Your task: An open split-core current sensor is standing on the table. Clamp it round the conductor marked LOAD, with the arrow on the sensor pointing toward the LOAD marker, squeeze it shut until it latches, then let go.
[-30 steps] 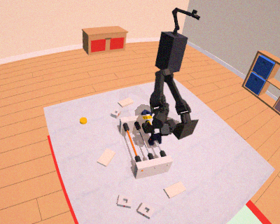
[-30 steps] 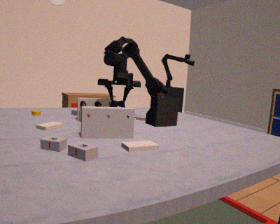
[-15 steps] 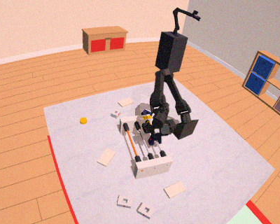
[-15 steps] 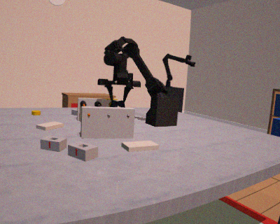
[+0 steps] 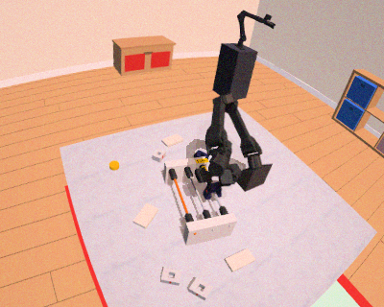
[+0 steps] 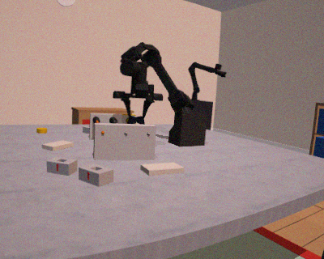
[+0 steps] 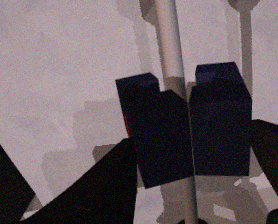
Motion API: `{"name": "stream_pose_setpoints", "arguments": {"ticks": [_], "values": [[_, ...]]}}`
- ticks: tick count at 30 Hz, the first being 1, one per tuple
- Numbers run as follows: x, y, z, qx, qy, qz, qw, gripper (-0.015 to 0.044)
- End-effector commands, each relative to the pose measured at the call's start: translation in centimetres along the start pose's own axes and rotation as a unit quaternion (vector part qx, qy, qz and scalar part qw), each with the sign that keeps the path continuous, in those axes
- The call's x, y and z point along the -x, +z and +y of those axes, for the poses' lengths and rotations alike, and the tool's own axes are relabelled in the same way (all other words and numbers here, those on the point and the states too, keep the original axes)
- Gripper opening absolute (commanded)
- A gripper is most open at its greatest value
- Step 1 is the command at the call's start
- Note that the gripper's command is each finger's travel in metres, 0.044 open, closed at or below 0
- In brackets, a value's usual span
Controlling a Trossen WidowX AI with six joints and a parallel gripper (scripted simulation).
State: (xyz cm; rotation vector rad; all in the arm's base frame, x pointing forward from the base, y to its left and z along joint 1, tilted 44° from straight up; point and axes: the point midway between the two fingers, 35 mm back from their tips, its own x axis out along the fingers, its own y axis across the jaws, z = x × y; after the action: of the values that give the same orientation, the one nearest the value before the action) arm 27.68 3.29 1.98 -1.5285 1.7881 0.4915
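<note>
The dark navy sensor (image 5: 212, 191) (image 7: 165, 140) sits around the rightmost grey conductor (image 5: 218, 203) (image 7: 170, 35), which runs out of it at both ends in the wrist view. Its two halves meet along a thin seam; the latch cannot be made out. A red mark (image 7: 126, 125) shows edge-on on its left side, its direction unreadable. My gripper (image 5: 212, 190) (image 6: 136, 120) (image 7: 191, 137) is shut on the sensor, one finger on each half. A yellow label (image 5: 202, 161) is at the far end block; its text is not legible.
The conductors, one of them orange (image 5: 180, 196), run between two white end blocks (image 5: 210, 231) (image 6: 124, 142). Another dark blue object (image 5: 200, 153) is behind the far block. Pale plates (image 5: 146, 215) (image 6: 162, 168), small grey blocks (image 5: 170, 275) (image 6: 95, 175) and a yellow disc (image 5: 114, 165) (image 6: 41, 130) lie around.
</note>
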Motion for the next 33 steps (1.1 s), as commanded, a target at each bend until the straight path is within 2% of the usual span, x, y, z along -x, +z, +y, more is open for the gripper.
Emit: {"name": "stream_pose_setpoints", "arguments": {"ticks": [1, 3, 20, 27, 31, 33], "values": [[0.0, 0.0, 0.0, -0.001, 0.000, 0.000, 1.000, 0.0000], [0.0, 0.0, 0.0, -0.001, 0.000, 0.000, 1.000, 0.0000], [0.0, 0.0, 0.0, -0.001, 0.000, 0.000, 1.000, 0.0440], [0.0, 0.0, 0.0, -0.001, 0.000, 0.000, 1.000, 0.0440], [-3.4, -0.1, -0.1, 0.002, 0.035, 0.004, 0.999, 0.0440], [-3.7, -0.1, -0.1, 0.002, 0.038, 0.004, 0.999, 0.0440]]}}
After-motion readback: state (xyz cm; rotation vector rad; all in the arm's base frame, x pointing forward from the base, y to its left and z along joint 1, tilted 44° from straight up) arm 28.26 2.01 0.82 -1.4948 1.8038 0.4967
